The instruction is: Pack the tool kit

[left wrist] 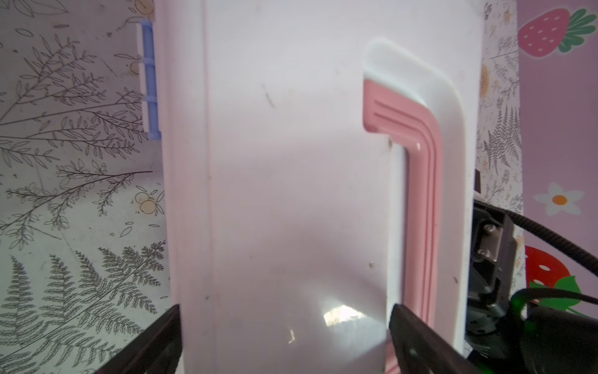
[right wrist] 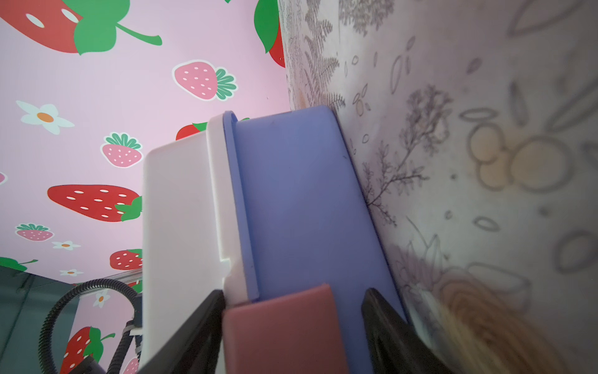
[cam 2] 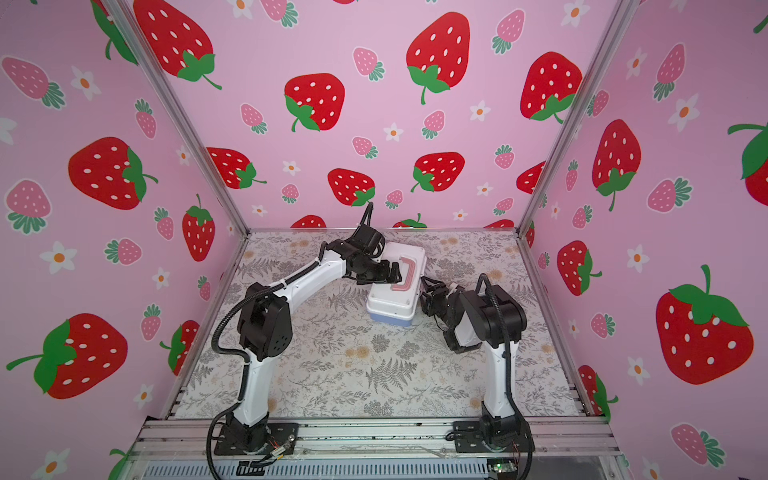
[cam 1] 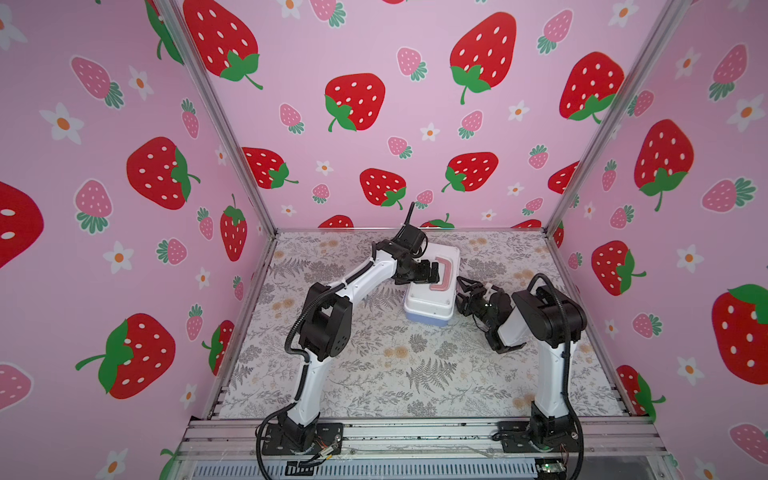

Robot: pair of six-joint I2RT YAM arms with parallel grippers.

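Note:
The tool kit lies closed on the mat, its white lid up, with the pink handle folded flat and the periwinkle base below. My left gripper hovers low over the lid, open wide. One finger is at the lid's edge, the other beside the handle. My right gripper is at the kit's right side, open, its fingers either side of the pink latch.
The floral mat runs to strawberry-print walls at the back and both sides. Metal rails with both arm bases line the front edge. A black cable loops near the right arm.

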